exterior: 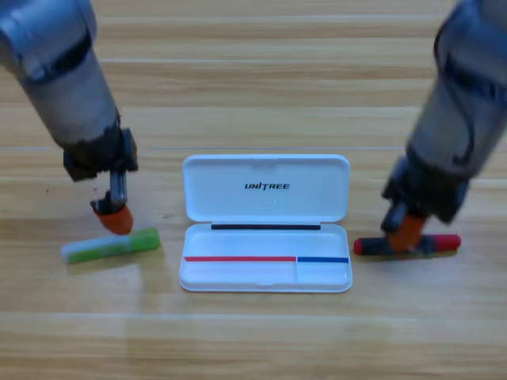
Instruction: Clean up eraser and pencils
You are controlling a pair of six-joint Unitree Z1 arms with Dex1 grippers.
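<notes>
The light green pencil lies flat on the table, left of the open white case. My left gripper hangs just above the pencil's middle with its orange jaws together, holding nothing. The dark navy pencil with red ends lies flat to the right of the case. My right gripper points down onto its middle and hides that part. The eraser is out of view.
The case's lid stands open towards the back, and its tray faces the front. Both grey arms come in from the upper corners, one over each side of the table.
</notes>
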